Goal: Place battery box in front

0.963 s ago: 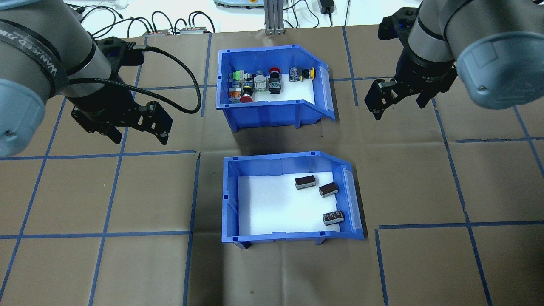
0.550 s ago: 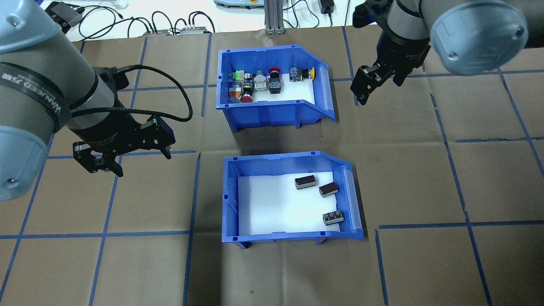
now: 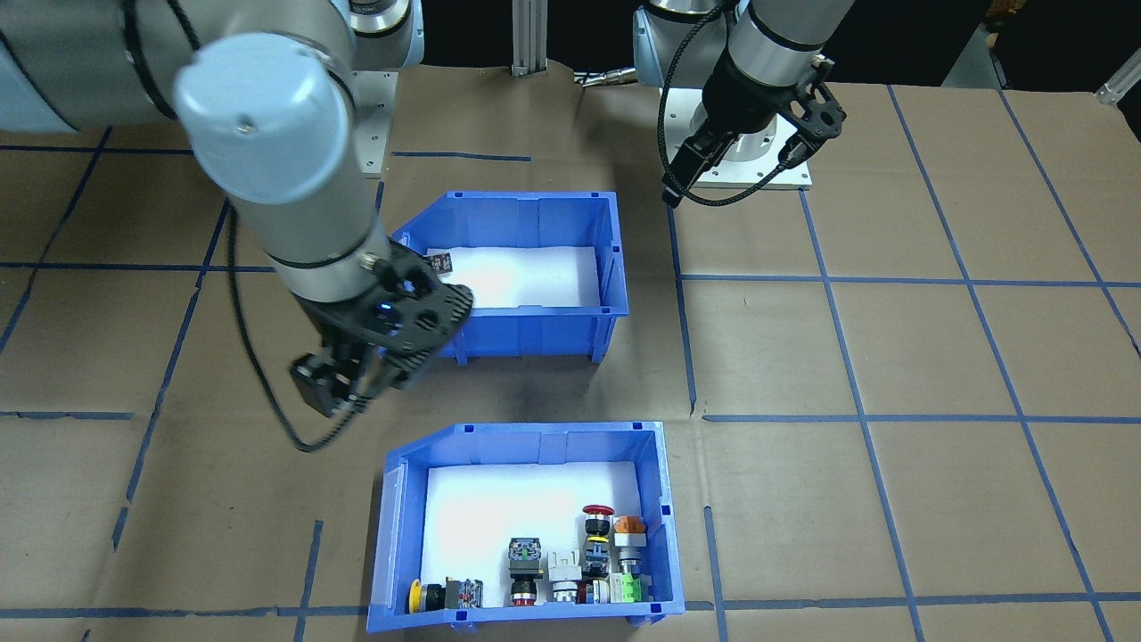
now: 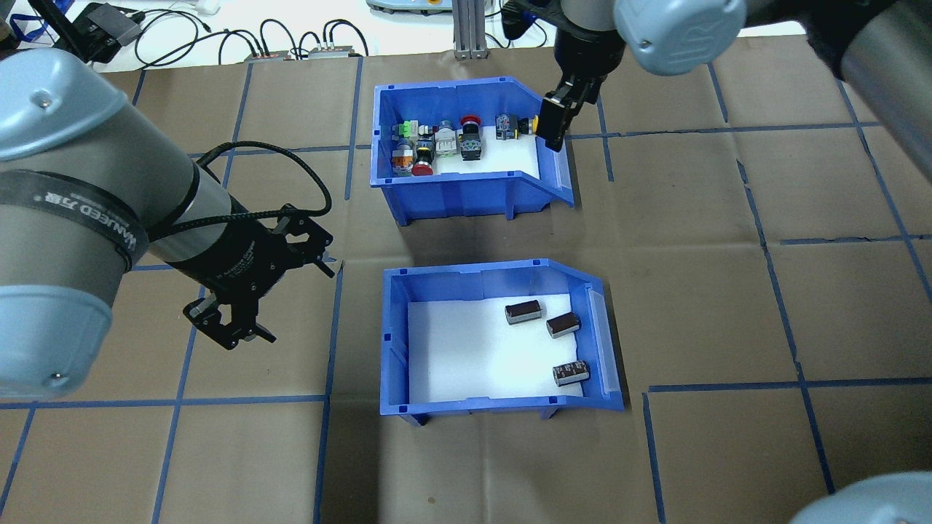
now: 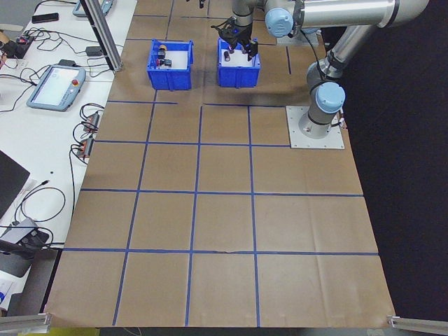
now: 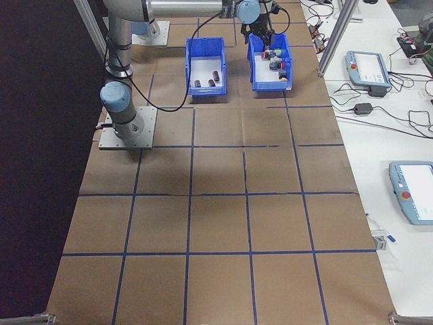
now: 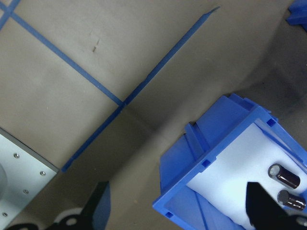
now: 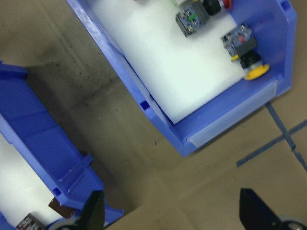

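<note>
Brown paper gridded with blue tape point(image 4: 218, 399); plastic battery box point(image 4: 466, 280) foam-floored; left claw point(image 4: 273, 298), right claw point(image 4: 551, 125) both spread

Both arms hover high, left gripper point(image 4: 231, 320) and right gripper point(image 4: 551, 129) with jaws apart.

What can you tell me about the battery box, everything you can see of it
The battery box is a blue bin, plastic by its look, with a sloped lip on one end and short feet underneath. A white foam sheet covers its floor, and three small dark-brown cylinders lie on their sides near the lip end. It stands upright on the brown paper-covered table, nearer the robot than the other blue bin. Neither pincer touches it; the left pincer hovers beside its closed end, apart from it.
</note>
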Available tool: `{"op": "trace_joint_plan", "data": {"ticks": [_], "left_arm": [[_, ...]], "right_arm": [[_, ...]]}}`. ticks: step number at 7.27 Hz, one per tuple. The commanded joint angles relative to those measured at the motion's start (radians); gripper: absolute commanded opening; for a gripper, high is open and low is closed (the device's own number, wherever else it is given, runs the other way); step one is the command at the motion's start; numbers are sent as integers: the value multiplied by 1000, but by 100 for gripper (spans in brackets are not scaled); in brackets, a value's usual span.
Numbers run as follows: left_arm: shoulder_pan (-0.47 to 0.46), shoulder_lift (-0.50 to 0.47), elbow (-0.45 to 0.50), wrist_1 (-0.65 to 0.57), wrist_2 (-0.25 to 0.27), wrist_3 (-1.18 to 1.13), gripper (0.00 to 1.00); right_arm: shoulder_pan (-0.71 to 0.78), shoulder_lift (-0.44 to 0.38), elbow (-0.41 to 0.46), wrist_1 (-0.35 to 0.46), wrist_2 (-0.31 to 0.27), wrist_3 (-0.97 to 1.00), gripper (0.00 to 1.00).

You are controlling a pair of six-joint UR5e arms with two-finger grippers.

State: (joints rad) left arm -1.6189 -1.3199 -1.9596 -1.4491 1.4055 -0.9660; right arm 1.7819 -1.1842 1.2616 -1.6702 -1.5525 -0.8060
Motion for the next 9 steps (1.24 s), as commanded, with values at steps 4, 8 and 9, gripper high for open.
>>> {"op": "trace_joint_plan", "data": {"ticks": [4,8,9], "left_arm": [[-307,-13,-186,279,1,-694,99],[-391,-67,-217,359,3,-922,99],[-410,-99,-228,422,3,-1013,99]], "right_arm": [[190,244,-243,7,0,-246,100],[232,284,-222,0,-15,-344,100],[232,300,-208,0,-17,-346,100]]}}
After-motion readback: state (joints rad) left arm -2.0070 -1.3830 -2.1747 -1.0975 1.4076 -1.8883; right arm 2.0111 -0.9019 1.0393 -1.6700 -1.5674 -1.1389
